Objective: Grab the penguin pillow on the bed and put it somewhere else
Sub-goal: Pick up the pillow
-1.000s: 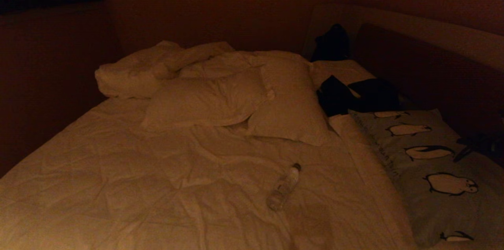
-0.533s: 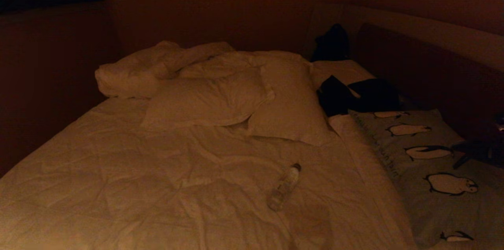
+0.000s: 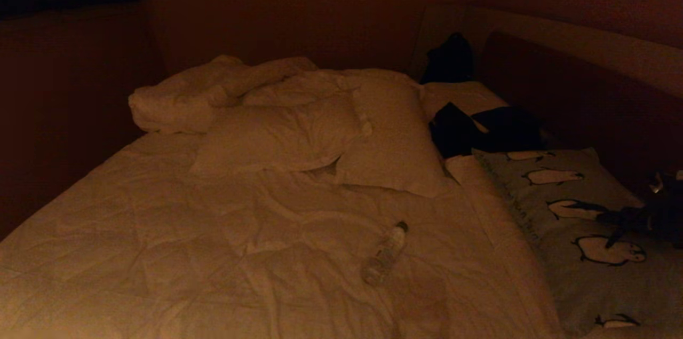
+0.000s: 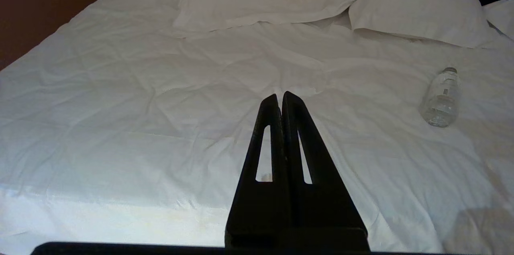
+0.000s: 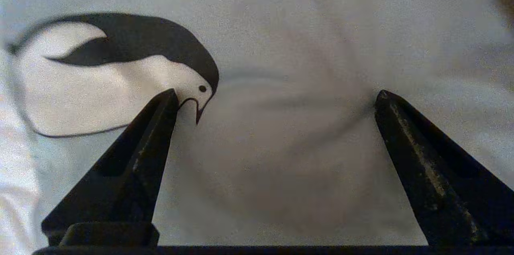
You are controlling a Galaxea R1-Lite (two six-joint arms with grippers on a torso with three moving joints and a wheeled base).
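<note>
Leftmost, the left gripper [image 4: 282, 100] hangs clenched and empty over the bed [image 3: 213, 232], well apart from the penguin pillow [image 3: 576, 253], which lies along the bed's right side, long axis toward the headboard [image 3: 587, 45]. Directly above it, the right gripper [image 5: 277, 98] hovers, jaws spread wide, nearer by far.

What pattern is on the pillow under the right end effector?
Black-and-white penguins on light grey-blue fabric, on the penguin pillow; clearest in the right wrist view.

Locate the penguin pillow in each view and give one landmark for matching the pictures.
Head view: penguin pillow lies along the bed's right side, by the headboard.
Left wrist view: not in it.
Right wrist view: fills the picture under the open right gripper.
Shared landmark: water bottle, head and left wrist views.
</note>
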